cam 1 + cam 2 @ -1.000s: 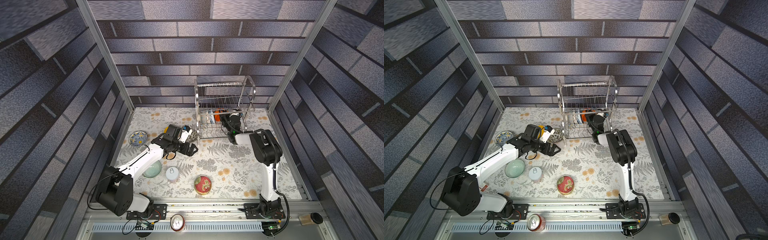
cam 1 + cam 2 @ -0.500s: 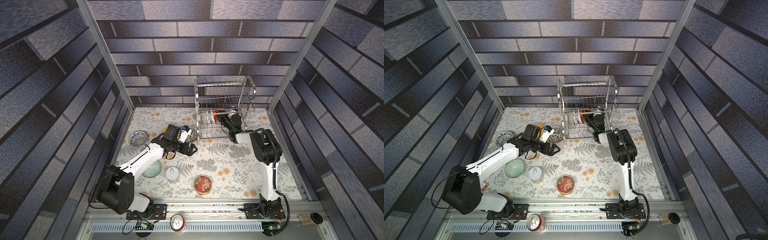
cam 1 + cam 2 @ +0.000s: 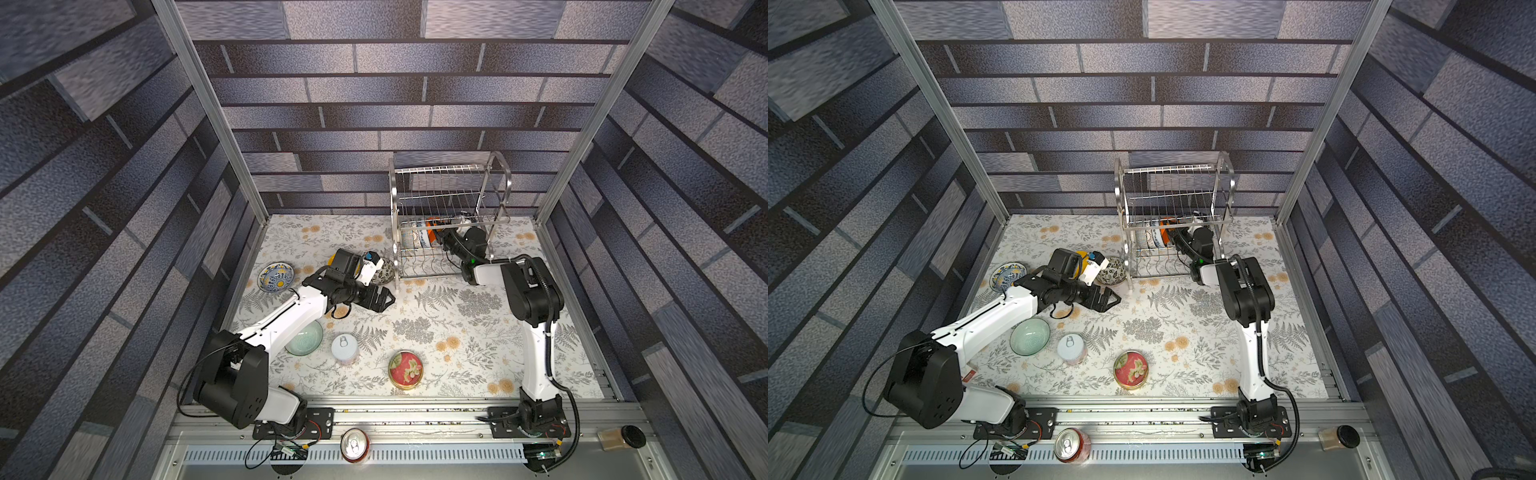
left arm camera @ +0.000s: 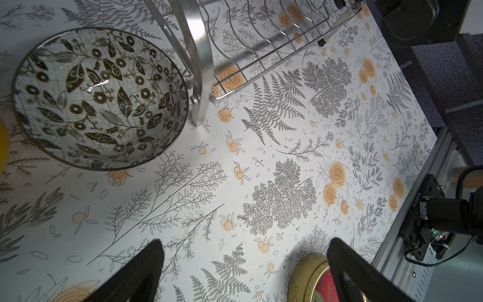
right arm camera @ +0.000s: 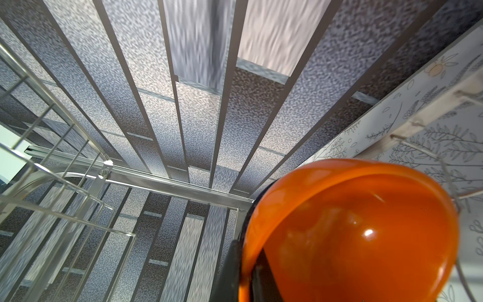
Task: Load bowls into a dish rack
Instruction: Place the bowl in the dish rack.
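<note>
The steel dish rack [image 3: 494,195] [image 3: 1225,183] stands at the back of the mat. My right gripper [image 3: 441,233] [image 3: 1174,235] [image 5: 245,282] reaches into its lower tier, shut on the rim of the orange bowl [image 3: 432,226] [image 3: 1165,226] [image 5: 366,235], next to patterned bowls [image 3: 413,239] standing on edge there. My left gripper [image 3: 384,299] [image 3: 1111,300] [image 4: 244,248] hangs open over bare mat, near the dark floral bowl [image 3: 383,271] [image 3: 1112,271] [image 4: 99,99] at the rack's left foot. A yellow bowl [image 3: 1081,255] is mostly hidden behind the left wrist.
A blue and yellow patterned bowl [image 3: 275,276] lies at the left edge. A pale green bowl [image 3: 305,338] sits by the left arm. A white pull-tab can [image 3: 345,347] and a red flower tin [image 3: 405,369] [image 4: 318,282] stand near the front. A drink can [image 3: 354,444] rests on the front rail.
The right gripper has carried the orange bowl slightly left, toward the patterned bowls. The left arm has barely moved.
</note>
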`<action>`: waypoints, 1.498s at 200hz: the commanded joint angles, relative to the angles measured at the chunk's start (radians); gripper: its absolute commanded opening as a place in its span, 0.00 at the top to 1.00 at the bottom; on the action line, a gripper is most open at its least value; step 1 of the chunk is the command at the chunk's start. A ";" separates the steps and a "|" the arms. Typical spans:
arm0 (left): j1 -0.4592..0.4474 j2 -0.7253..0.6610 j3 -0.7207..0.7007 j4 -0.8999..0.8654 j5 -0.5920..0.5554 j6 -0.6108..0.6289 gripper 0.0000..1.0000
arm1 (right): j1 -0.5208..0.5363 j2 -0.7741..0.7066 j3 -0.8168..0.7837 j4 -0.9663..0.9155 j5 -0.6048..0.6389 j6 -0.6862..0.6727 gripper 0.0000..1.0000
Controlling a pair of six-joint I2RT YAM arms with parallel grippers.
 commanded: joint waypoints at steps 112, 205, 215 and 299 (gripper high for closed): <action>0.004 -0.003 0.025 -0.026 0.026 0.010 0.00 | -0.012 0.002 -0.052 0.057 -0.037 -0.008 0.86; 0.002 -0.002 0.029 -0.024 0.039 0.001 0.00 | -0.018 -0.050 -0.112 0.049 -0.027 -0.032 0.83; 0.002 -0.003 0.030 -0.023 0.040 0.001 0.00 | -0.020 -0.054 -0.121 0.050 -0.021 -0.033 0.83; -0.005 -0.022 0.028 -0.029 0.035 0.008 0.00 | -0.028 -0.075 -0.125 0.008 -0.016 -0.058 0.78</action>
